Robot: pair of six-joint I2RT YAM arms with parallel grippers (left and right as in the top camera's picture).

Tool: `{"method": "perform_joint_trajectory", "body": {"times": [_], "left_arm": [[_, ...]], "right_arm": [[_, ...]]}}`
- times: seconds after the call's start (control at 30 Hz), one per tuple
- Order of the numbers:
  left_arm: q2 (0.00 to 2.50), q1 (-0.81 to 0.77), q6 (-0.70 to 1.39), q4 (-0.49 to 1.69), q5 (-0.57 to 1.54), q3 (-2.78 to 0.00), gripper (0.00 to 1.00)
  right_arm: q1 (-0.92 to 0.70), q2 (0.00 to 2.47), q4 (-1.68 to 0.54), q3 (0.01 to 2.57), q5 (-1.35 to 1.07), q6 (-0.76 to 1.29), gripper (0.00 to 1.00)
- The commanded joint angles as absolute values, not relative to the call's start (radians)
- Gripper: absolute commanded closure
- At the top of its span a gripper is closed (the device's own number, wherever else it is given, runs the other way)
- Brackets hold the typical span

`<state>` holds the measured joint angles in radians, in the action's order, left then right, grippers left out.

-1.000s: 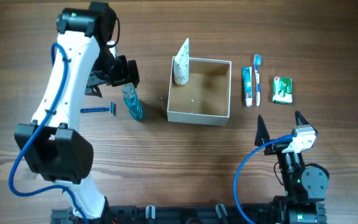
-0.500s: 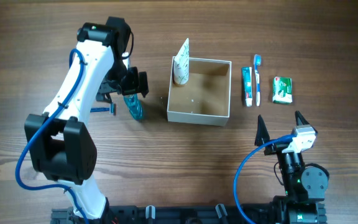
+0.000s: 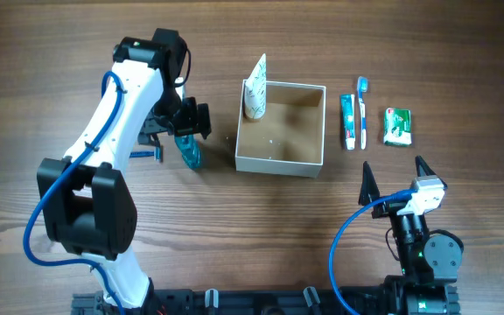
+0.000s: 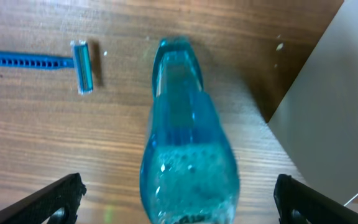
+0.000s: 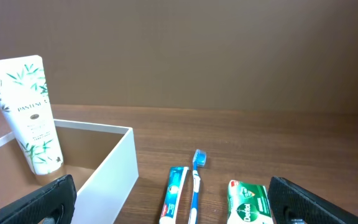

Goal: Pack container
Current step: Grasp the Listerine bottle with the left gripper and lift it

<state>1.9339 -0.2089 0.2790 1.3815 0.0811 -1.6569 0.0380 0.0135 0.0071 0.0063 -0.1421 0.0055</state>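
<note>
From above you get the whole layout: the container, a square box with thin white walls and a tan cardboard floor, sits mid-table, with one white tube standing tilted in its far left corner. Only the right wrist view lets you read that tube's green leaf print and its flat crimped top. Only the left wrist view shows you the bubbly speckles inside the clear blue bottle, which stands on the wood grain near the box's white wall, with one blue razor on its other side. Your left gripper hangs over that bottle, fingers spread wide on either side of it and gripping nothing. Your right gripper is equally wide apart and empty, on the near side of the table. Right of the box lie one toothpaste tube, one toothbrush and one glossy green packet, side by side.
</note>
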Motion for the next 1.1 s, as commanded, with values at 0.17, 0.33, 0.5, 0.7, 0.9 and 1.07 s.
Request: {"method": "perform_joint_trajectory", "body": {"times": [0.17,0.33,0.5,0.7,0.9,1.07], "left_arm": [[1.937,-0.214,0.283,1.353,0.086,-1.649,0.12],[1.937,-0.214,0.284,1.354,0.086,-1.649,0.27],[1.937,-0.214,0.284,1.357,0.086,-1.649,0.42],[1.937,-0.214,0.284,1.357,0.086,-1.649,0.64],[1.937,-0.214,0.284,1.357,0.086,-1.649,0.78],[1.929,-0.214,0.284,1.357,0.086,-1.650,0.78]], "right_arm": [[0.032,0.007,0.011,0.005,-0.151,0.003,0.00],[0.032,0.007,0.011,0.005,-0.151,0.003,0.00],[0.032,0.007,0.011,0.005,-0.151,0.003,0.00],[0.032,0.007,0.011,0.005,-0.151,0.003,0.00],[0.032,0.007,0.011,0.005,-0.151,0.002,0.00],[0.032,0.007,0.011,0.005,-0.151,0.003,0.00]]}}
